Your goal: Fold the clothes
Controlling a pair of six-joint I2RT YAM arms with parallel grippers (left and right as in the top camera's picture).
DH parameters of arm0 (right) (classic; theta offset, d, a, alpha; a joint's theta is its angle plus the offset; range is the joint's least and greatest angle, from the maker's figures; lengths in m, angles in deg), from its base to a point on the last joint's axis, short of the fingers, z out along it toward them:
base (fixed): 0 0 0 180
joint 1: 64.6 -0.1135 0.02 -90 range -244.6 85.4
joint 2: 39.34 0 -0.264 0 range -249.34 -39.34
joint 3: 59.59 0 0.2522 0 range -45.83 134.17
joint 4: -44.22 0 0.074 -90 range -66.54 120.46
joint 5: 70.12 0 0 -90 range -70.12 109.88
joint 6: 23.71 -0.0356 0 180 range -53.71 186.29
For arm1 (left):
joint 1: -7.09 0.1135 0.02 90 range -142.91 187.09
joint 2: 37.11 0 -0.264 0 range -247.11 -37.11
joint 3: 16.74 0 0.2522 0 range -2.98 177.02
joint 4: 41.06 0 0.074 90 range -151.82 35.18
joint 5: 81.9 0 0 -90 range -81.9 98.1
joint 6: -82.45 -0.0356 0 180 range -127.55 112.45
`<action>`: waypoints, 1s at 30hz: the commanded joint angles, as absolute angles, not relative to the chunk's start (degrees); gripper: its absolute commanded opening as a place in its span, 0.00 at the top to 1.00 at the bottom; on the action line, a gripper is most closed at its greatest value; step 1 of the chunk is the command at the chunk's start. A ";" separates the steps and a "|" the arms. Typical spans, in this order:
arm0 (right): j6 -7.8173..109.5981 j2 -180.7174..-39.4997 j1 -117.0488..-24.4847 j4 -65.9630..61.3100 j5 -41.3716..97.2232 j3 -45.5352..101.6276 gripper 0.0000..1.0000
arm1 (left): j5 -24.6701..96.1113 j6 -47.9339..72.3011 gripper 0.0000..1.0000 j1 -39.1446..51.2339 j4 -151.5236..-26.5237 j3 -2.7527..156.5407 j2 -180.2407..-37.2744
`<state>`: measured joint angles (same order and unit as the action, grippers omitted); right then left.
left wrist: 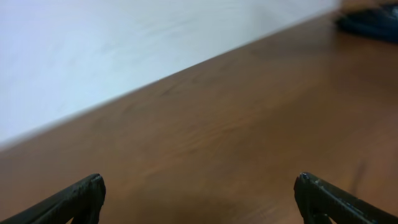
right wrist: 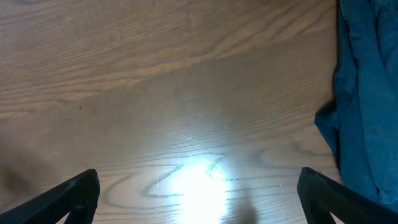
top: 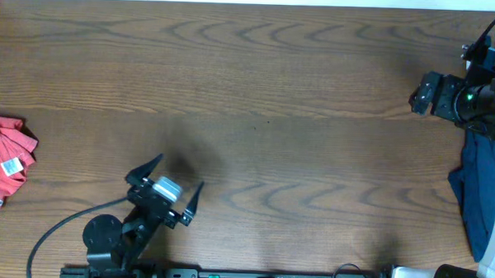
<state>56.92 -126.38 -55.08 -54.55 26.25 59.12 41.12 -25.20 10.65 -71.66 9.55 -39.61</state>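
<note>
The coral-red T-shirt (top: 3, 163) lies bunched at the table's far left edge, its white label showing. A navy shirt (top: 475, 196) lies crumpled at the far right edge; it also shows in the right wrist view (right wrist: 367, 93). My left gripper (top: 176, 176) is open and empty over bare wood near the front, well right of the red shirt; its wrist view (left wrist: 199, 186) shows only table between the fingers. My right gripper (top: 416, 97) is open and empty at the back right, just left of the navy shirt, over bare wood (right wrist: 199, 180). The small black garment is out of view.
The brown wooden table (top: 257, 90) fills the overhead view. A black cable (top: 54, 227) loops by the left arm's base at the front edge. A dark blurred shape (left wrist: 373, 22) sits at the far right of the left wrist view; I cannot tell what it is.
</note>
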 commanded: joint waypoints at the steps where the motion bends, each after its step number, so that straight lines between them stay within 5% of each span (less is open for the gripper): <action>1: 57.78 -126.29 -54.89 -54.60 25.88 59.49 0.01 | 32.31 -11.85 0.02 11.32 -72.16 8.98 -37.95; 30: 57.78 -126.29 -54.91 -54.60 25.88 59.49 0.01 | 14.91 -2.43 0.02 13.29 -75.33 3.13 -37.19</action>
<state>56.92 -126.38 -55.08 -54.55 26.23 59.12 16.64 -1.79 13.05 -74.76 4.33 -37.71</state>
